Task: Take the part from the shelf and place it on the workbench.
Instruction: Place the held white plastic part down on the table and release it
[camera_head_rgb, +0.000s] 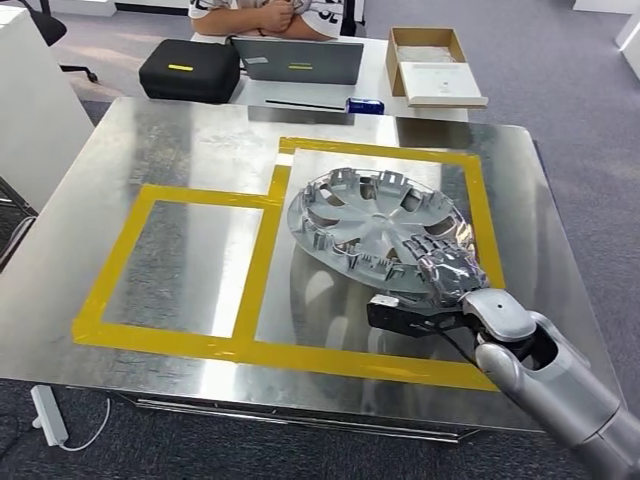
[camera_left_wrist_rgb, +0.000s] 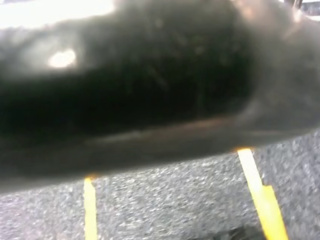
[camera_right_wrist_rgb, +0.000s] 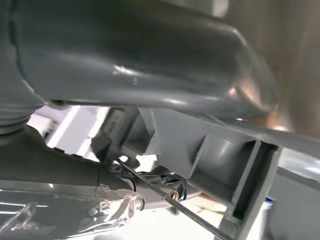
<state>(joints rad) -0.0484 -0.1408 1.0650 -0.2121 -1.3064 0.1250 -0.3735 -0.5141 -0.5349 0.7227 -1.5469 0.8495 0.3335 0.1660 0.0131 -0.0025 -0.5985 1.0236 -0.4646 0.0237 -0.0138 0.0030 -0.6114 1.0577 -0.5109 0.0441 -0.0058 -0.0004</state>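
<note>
A silver wheel cover (camera_head_rgb: 373, 228), the part, is tilted over the steel workbench (camera_head_rgb: 196, 140), inside the right-hand box of yellow tape (camera_head_rgb: 260, 265). Its near right rim is raised and its far left side looks down near the steel. My right hand (camera_head_rgb: 445, 275) grips that near rim, fingers on top and thumb underneath. In the right wrist view the thick grey thumb (camera_right_wrist_rgb: 132, 55) presses against the smooth grey underside of the cover (camera_right_wrist_rgb: 226, 155).
Behind the workbench stands a white table with a black case (camera_head_rgb: 189, 70), a laptop (camera_head_rgb: 298, 60) and an open cardboard box (camera_head_rgb: 430, 65); a person sits there with folded arms. A left taped box lies bare. Grey carpet with yellow lines (camera_left_wrist_rgb: 260, 195) lies below.
</note>
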